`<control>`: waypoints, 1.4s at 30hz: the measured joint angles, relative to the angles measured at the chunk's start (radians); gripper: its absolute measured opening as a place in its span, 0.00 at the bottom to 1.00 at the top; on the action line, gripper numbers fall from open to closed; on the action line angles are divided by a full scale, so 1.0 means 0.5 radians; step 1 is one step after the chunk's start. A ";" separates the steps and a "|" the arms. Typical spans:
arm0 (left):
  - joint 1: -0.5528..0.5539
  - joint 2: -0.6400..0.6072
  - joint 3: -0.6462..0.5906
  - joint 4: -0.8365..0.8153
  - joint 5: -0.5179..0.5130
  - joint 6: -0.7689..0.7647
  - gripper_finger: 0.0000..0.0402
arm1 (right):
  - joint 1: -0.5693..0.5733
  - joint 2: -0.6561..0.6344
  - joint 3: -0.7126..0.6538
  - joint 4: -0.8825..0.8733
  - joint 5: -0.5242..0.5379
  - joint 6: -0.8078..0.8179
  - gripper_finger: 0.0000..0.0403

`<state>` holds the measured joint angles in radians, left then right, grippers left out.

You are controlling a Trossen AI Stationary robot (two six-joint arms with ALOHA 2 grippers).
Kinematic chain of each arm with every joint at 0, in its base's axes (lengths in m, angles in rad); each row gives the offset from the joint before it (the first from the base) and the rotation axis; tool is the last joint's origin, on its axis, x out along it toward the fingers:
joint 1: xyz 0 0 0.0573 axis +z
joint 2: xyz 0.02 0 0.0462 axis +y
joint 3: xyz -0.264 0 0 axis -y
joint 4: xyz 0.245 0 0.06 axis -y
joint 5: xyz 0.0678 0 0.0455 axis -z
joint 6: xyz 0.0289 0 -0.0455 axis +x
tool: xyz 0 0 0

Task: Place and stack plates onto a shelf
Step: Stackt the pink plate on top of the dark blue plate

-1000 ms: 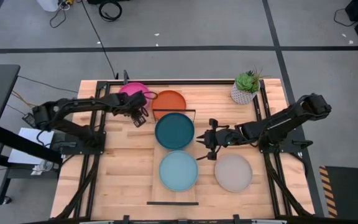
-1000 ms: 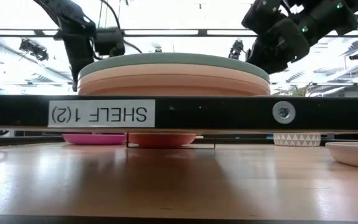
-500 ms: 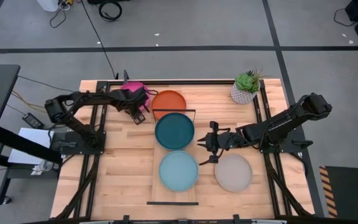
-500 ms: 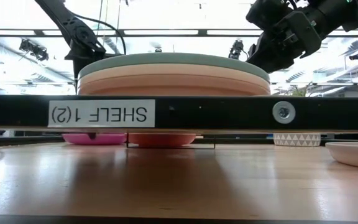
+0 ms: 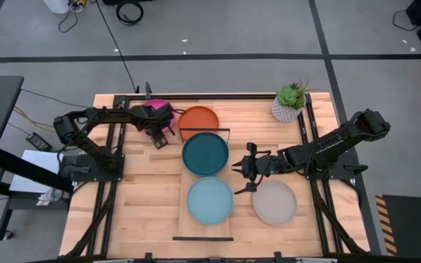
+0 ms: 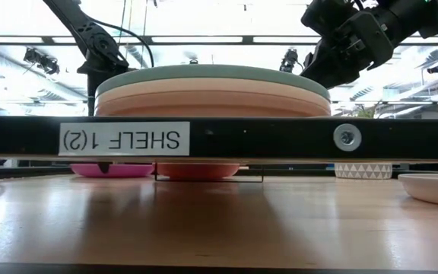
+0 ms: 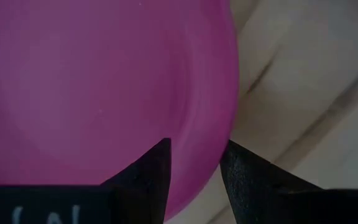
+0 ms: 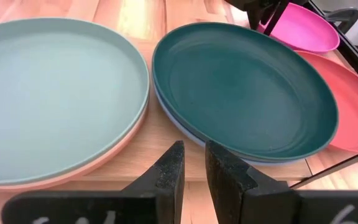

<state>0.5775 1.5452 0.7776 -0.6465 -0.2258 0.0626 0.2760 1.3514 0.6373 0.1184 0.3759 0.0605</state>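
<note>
The pink plate [image 5: 152, 108] [image 7: 92, 81] lies flat at the table's far left. My left gripper [image 5: 161, 131] [image 7: 194, 165] is open and low over its rim. The orange plate [image 5: 198, 117] lies beside the pink one. On the shelf [image 5: 183, 219], the dark teal plate [image 5: 205, 153] tops a blue one. Nearer, the light teal plate [image 5: 210, 201] tops a tan-orange and cream stack [image 6: 211, 95]. The grey plate [image 5: 274, 202] lies right of the shelf. My right gripper [image 5: 238, 175] [image 8: 194, 163] hovers between the dark teal and grey plates, open by a narrow gap. My left gripper comes from above with its fingers astride the pink plate's rim [image 7: 227, 118], on the side facing the table's near edge. One finger [image 7: 151, 171] is over the plate's inside, the other [image 7: 244, 171] outside it. Whether they touch the rim I cannot tell. The plate lies flat on the table.
A potted plant [image 5: 289, 102] stands at the far right corner. Black wire rails [image 5: 204, 130] cross the shelf's far end, just before the orange plate. A black bar labelled SHELF 1(2) [image 6: 124, 139] spans the low view. Bare tabletop [image 5: 145, 204] lies left of the shelf.
My left gripper has moved a little toward the far edge and come down from well above the table to the pink plate's rim. My right gripper has drifted slightly toward the near edge. No plate has moved.
</note>
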 joint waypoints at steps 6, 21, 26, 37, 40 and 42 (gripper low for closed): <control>-0.036 0.000 0.000 -0.014 -0.027 0.023 0.23 | 0.010 0.001 0.000 0.000 -0.001 0.002 0.17; -0.118 -0.387 0.407 -0.825 0.288 -0.224 0.04 | 0.011 0.001 0.000 0.018 -0.003 0.002 0.17; -0.236 -0.672 0.713 -0.868 0.198 -0.271 0.03 | 0.011 0.001 0.000 0.032 -0.008 0.001 0.17; -0.972 -0.978 0.881 -0.002 0.248 0.337 0.03 | 0.038 -0.021 0.000 -0.010 0.012 -0.002 0.17; -1.201 -0.932 0.880 0.033 0.313 0.430 0.03 | 0.093 -0.123 0.000 -0.113 0.128 -0.001 0.17; -1.341 -0.862 0.879 0.017 0.358 0.437 0.03 | 0.141 -0.209 0.000 -0.190 0.223 0.002 0.17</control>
<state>-0.0927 1.1144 1.2169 -0.6380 -0.0470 0.2813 0.3467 1.2471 0.6373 0.0232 0.4873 0.0617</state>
